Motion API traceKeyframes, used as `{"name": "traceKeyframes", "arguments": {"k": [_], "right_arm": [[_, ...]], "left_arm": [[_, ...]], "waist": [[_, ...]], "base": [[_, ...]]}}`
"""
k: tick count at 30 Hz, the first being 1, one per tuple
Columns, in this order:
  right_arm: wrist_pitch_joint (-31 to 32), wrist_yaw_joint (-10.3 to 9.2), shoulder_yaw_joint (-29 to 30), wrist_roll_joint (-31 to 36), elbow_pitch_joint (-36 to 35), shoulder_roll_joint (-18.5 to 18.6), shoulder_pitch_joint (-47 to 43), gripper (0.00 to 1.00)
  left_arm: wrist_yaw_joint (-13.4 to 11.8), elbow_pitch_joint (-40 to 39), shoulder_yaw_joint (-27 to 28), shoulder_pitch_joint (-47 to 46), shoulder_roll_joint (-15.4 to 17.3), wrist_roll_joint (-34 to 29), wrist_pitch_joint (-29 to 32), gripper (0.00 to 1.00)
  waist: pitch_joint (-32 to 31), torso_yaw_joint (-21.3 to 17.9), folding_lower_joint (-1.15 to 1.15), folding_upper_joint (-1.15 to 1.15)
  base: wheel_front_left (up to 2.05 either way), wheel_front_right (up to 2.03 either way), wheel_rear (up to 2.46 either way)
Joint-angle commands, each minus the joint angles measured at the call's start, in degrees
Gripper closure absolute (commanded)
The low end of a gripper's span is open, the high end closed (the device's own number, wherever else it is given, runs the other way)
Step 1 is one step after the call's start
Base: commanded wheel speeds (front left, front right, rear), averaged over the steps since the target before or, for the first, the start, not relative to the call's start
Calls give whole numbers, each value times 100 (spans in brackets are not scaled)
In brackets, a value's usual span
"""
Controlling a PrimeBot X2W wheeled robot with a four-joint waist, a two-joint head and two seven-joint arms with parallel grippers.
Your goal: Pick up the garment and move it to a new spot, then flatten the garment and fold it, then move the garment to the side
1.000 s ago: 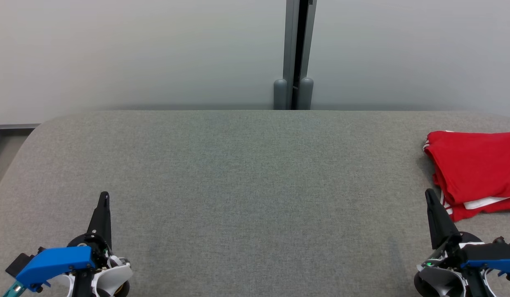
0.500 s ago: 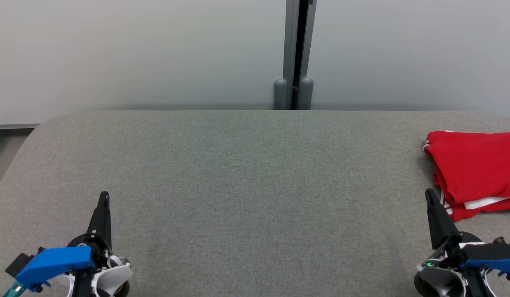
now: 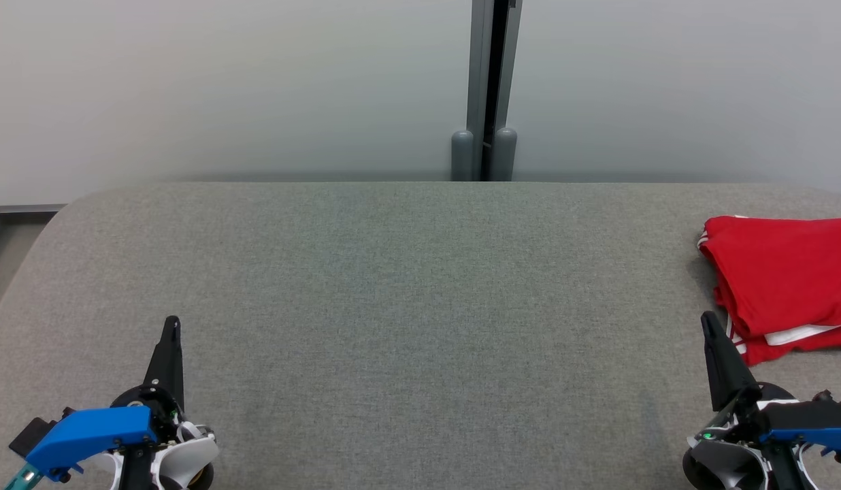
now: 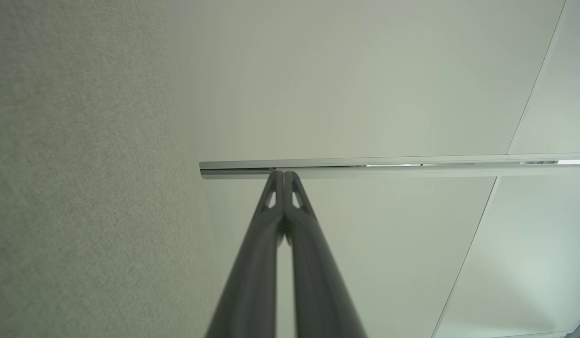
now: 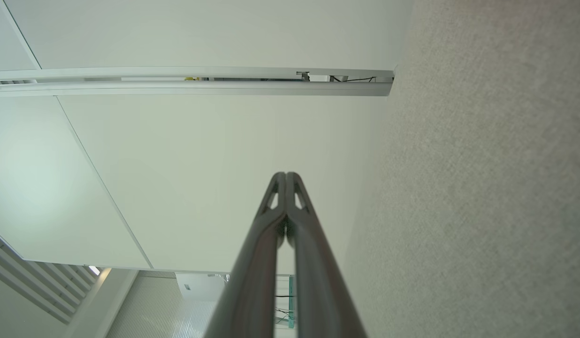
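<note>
The red garment [image 3: 781, 279] is found at the table's [image 3: 393, 272] right edge, just beyond the right gripper [image 3: 706, 320], whose jaws, like the left gripper's [image 3: 170, 321], are pressed together.

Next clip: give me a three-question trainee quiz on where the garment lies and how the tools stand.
1. True or false: the garment lies folded on the right side of the table.
2. The right tool is: A) open, B) shut on the garment, C) shut and empty.
3. Fill in: the garment is red with ___ trim.
Key: 1 true; 2 C; 3 white.
</note>
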State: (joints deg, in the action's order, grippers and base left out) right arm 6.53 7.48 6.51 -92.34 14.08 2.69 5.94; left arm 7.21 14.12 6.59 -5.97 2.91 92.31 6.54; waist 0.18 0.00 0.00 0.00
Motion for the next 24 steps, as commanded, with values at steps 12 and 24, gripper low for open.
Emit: {"name": "traceKeyframes", "arguments": {"k": [12, 24], "right_arm": [[20, 2, 11, -16, -19, 36, 56, 100], [20, 2, 11, -16, -19, 36, 56, 100]], "left_arm": [[59, -22, 12, -58, -9, 19, 19, 100], [59, -22, 12, -58, -9, 19, 19, 100]], "waist": [[0, 0, 0, 0], [0, 0, 0, 0]], "base": [[0, 0, 0], [0, 0, 0]]}}
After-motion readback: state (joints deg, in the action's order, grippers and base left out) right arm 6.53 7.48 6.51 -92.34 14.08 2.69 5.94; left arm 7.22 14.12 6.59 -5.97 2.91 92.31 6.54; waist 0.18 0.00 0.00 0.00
